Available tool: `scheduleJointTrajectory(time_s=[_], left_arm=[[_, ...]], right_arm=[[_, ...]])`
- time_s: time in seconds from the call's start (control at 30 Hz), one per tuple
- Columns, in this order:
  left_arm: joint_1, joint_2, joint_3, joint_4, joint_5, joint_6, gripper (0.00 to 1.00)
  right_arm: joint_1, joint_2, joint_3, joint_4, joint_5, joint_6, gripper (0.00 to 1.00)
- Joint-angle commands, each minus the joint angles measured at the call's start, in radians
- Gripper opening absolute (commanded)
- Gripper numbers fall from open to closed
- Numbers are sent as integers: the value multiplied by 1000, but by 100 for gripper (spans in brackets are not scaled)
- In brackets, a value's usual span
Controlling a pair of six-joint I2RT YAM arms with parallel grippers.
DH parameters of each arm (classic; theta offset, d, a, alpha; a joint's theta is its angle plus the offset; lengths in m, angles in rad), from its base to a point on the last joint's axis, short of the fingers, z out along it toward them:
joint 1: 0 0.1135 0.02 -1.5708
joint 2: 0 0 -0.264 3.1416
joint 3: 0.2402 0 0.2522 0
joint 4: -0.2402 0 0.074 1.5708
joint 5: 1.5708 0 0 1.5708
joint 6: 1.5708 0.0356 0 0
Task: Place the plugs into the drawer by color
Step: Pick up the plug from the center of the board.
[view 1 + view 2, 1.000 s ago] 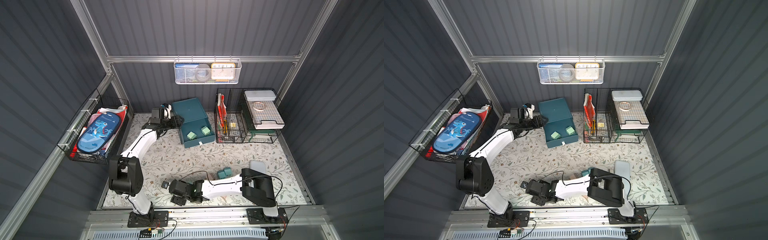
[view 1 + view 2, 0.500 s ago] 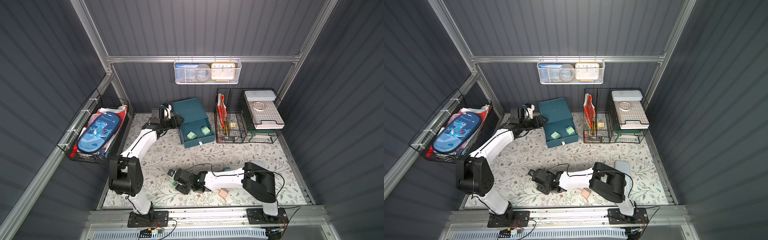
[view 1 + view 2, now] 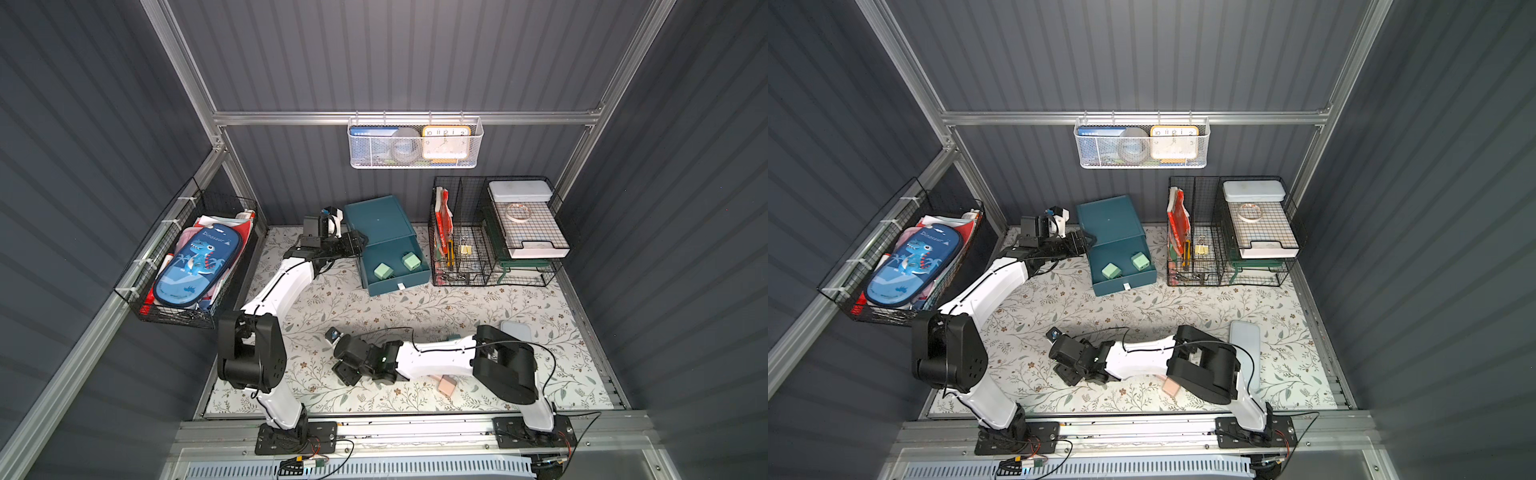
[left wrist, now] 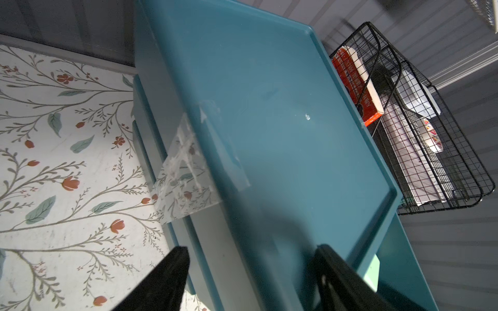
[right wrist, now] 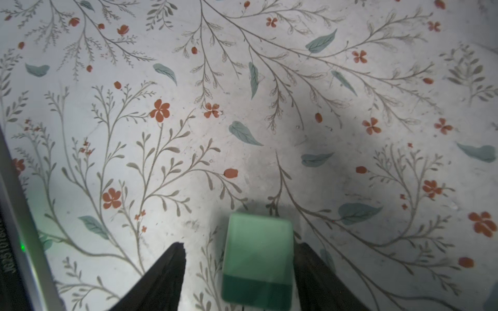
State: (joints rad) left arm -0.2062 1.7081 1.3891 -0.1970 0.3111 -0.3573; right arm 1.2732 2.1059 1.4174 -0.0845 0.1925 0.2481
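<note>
Jaws of our right gripper [image 5: 241, 243] stand part-way apart around a mint green plug [image 5: 257, 255]; those of our left gripper [image 4: 250, 247] stand apart over the drawer [image 3: 376, 218].
The plug lies against one finger, and a strip of the floral mat [image 5: 161, 161] shows between it and the other finger, so we cannot tell whether it is pinched. It is over the front part of the mat, well apart from the drawer at the back, which stands open with two green plugs [image 3: 383, 271] inside. A pink plug [image 3: 446, 384] lies near the mat's front edge. We judge the plug light, stiff and smooth, with rounded corners apt to slip. We would press lightly on two flat opposite faces, at the middle and away from the corners.
</note>
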Motion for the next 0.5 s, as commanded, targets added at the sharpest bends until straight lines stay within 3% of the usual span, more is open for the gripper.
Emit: scheduleJointTrajectory(time_s=[0.0, 0.23, 0.47], left_arm=[[1, -21, -13, -44, -3, 21, 78], [1, -17, -13, -39, 0, 18, 78], [1, -15, -14, -39, 0, 15, 78]], right_arm=[[-6, 26, 40, -54, 21, 55, 69], [-14, 51, 41, -55, 32, 74, 68], [-22, 51, 43, -69, 13, 75, 50]])
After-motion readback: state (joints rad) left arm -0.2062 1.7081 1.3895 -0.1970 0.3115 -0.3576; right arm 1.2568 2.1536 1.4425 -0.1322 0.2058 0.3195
